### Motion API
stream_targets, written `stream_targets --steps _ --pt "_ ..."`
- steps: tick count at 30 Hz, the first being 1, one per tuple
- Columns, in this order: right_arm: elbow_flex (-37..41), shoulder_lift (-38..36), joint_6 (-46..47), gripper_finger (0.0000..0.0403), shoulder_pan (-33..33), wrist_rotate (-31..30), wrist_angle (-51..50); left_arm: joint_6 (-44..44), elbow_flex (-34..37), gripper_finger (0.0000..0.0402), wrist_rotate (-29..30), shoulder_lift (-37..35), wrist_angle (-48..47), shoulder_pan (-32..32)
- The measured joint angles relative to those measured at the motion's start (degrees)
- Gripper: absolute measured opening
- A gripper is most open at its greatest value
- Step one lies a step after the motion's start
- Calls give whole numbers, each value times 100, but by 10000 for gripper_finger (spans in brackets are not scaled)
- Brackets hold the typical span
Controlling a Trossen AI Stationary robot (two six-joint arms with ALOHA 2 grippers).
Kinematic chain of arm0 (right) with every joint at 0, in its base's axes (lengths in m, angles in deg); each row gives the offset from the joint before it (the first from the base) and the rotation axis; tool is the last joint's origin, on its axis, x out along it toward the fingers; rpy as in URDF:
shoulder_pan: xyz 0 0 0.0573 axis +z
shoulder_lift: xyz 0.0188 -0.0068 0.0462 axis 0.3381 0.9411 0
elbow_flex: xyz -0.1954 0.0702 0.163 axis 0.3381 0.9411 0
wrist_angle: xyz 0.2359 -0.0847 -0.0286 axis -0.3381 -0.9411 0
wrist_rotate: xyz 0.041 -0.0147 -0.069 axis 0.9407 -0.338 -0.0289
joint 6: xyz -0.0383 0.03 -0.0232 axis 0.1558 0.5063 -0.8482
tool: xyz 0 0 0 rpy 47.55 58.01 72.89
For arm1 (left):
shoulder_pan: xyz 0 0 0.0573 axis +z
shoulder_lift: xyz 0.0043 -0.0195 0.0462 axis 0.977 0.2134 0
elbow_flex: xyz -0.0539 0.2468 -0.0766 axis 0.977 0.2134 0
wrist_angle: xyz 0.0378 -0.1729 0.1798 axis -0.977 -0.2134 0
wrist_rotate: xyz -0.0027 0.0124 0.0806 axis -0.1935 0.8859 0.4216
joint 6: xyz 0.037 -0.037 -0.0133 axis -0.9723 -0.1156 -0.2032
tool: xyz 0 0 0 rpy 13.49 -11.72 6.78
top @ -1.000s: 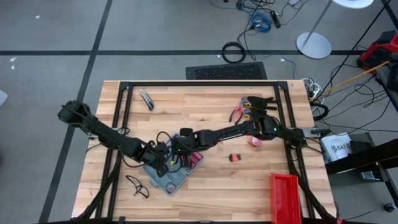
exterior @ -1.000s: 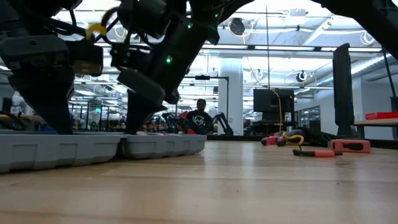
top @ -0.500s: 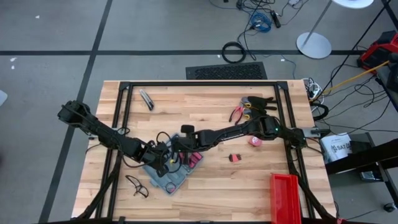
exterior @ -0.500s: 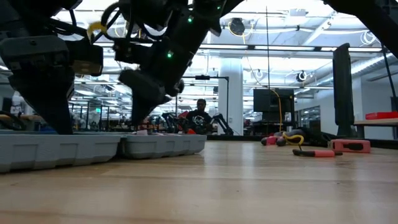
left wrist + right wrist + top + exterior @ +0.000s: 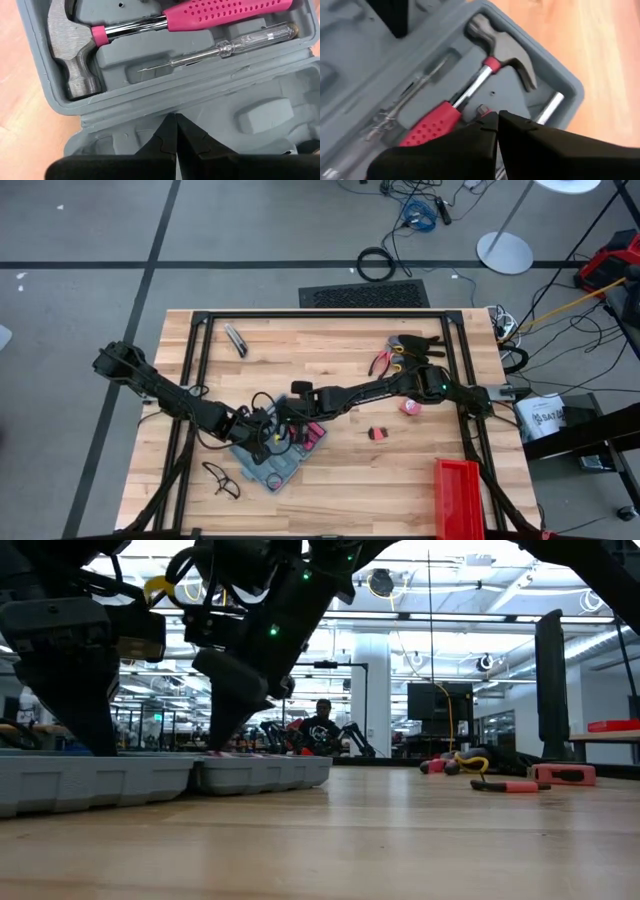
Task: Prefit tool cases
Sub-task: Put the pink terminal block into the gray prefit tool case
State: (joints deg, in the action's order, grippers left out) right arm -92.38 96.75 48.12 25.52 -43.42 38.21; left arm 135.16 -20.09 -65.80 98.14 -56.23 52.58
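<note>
The tool case [image 5: 264,474] lies open and flat on the table's near left part, grey moulded tray up [image 5: 120,780]. In one half sit a hammer [image 5: 75,55] with a pink grip [image 5: 427,127] and a clear-handled screwdriver [image 5: 225,47]. My left gripper [image 5: 262,438] is shut, pointing steeply down, with its tips [image 5: 175,116] on the other half beside the hinge ridge. My right gripper [image 5: 288,423] reaches in from the right. It is shut, with its tips [image 5: 497,114] low over the hammer's half, close to the hammer's shaft. My left gripper sets its shut fingertips on the grey moulded tray [image 5: 175,102] of the case half without the hammer, just short of the hinge ridge. The fingers slant down from the table's left. The case lies flat on the table. My right gripper comes down slanting from the table's right, its shut tips beside the spot where the steel shaft meets the pink grip [image 5: 465,102]. The fingers hide the spot, so I cannot tell whether they touch the hammer or the tray.
Pliers [image 5: 385,362] and other tools lie at the far right. A small red item [image 5: 377,434] and a pink one [image 5: 409,407] lie right of centre. A red bin [image 5: 458,498] stands near right, a knife [image 5: 236,339] far left, black glasses [image 5: 222,478] near left.
</note>
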Motion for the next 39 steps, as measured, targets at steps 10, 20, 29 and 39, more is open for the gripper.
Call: stream_targets --steps 10,20,29,39 --pt "0 2 -72 0 6 75 180 -27 2 0 8 -1 2 0" --pt "219 -4 -39 0 -7 73 211 -47 0 0 8 -1 2 0" --pt "272 -26 -88 0 -7 70 230 -45 0 0 23 -1 2 0" --pt "208 -55 103 0 101 413 226 -45 0 0 40 -1 0 0"
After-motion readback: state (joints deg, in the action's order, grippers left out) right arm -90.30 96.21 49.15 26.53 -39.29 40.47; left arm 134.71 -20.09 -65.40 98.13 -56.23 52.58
